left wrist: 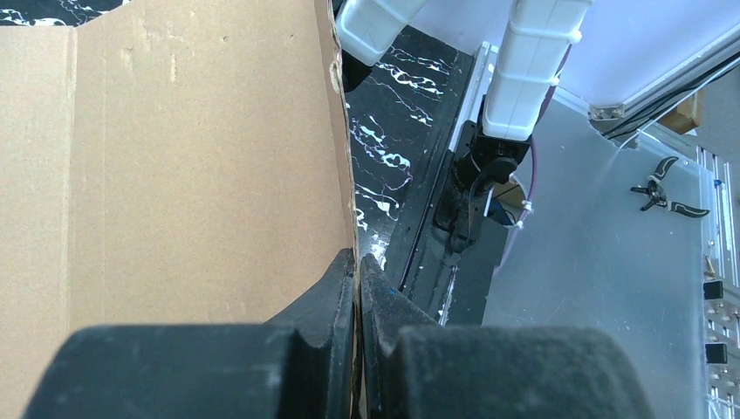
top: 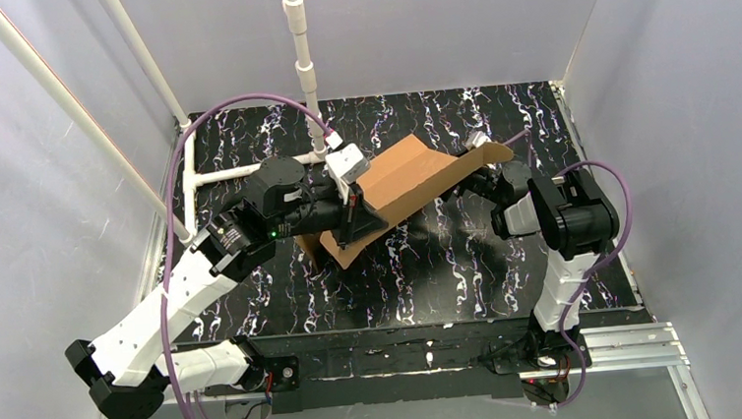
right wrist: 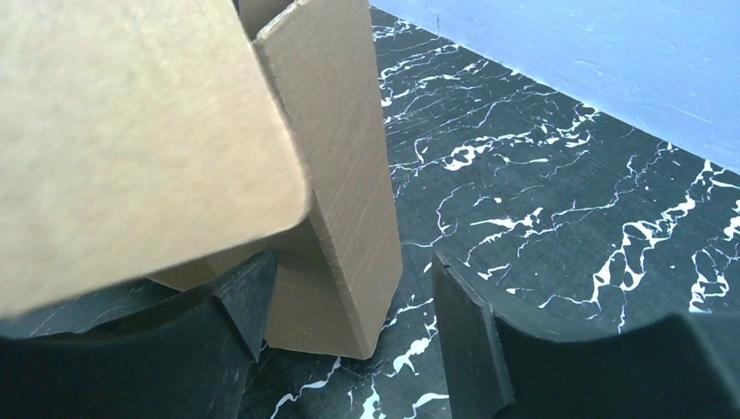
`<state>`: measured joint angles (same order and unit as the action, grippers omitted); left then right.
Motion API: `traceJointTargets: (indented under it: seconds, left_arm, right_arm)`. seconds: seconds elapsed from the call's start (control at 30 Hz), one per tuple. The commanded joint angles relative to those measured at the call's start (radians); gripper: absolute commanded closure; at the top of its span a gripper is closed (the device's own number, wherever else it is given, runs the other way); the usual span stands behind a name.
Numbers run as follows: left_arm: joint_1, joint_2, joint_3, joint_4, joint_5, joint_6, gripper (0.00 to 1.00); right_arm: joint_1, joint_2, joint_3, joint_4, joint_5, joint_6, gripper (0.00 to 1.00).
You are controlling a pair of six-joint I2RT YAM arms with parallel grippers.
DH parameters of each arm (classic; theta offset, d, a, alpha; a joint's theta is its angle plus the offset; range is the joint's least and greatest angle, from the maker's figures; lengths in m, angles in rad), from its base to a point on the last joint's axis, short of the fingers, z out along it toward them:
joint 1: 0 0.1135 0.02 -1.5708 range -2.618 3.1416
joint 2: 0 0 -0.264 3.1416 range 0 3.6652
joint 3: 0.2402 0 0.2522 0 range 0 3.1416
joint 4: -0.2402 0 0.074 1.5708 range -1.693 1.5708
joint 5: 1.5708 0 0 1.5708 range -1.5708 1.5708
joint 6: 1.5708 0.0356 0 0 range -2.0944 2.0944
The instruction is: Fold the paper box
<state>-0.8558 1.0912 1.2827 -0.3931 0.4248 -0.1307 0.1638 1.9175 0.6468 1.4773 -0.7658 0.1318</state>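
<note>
Worktop [top: 450,263] — black marble-pattern surface with white veins, enclosed by plain pale walls [top: 433,28]; white pipe frame [top: 298,37] at rear left. Paper box [top: 410,182] sits tilted mid-worktop, partly folded. Left fingers [left wrist: 336,288] pinch its edge — right fingers [right wrist: 462,323] spread apart beside a flap.

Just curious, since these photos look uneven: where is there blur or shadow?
Top view: sharp, the paper box shadowing the table beneath. Left wrist view: the left claw looks soft. Right wrist view: the box's nearest flap is blurred, the table sharp.
</note>
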Motion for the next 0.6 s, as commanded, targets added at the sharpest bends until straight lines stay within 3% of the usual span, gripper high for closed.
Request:
traceJointTargets:
  seconds: [0.0,0.3,0.57]
  left_arm:
    - [0.029,-0.009,0.028,0.008,0.099,-0.004,1.00]
    - [0.077,0.016,0.048,0.018,0.189,-0.039,1.00]
    - [0.085,0.034,0.069,0.006,0.211,-0.039,1.00]
  right_arm:
    - [-0.001,0.022,0.058,0.253,-0.019,0.014,0.25]
    - [0.000,0.061,0.123,0.307,-0.076,0.080,0.23]
    - [0.000,0.050,0.146,0.306,-0.186,0.137,0.13]
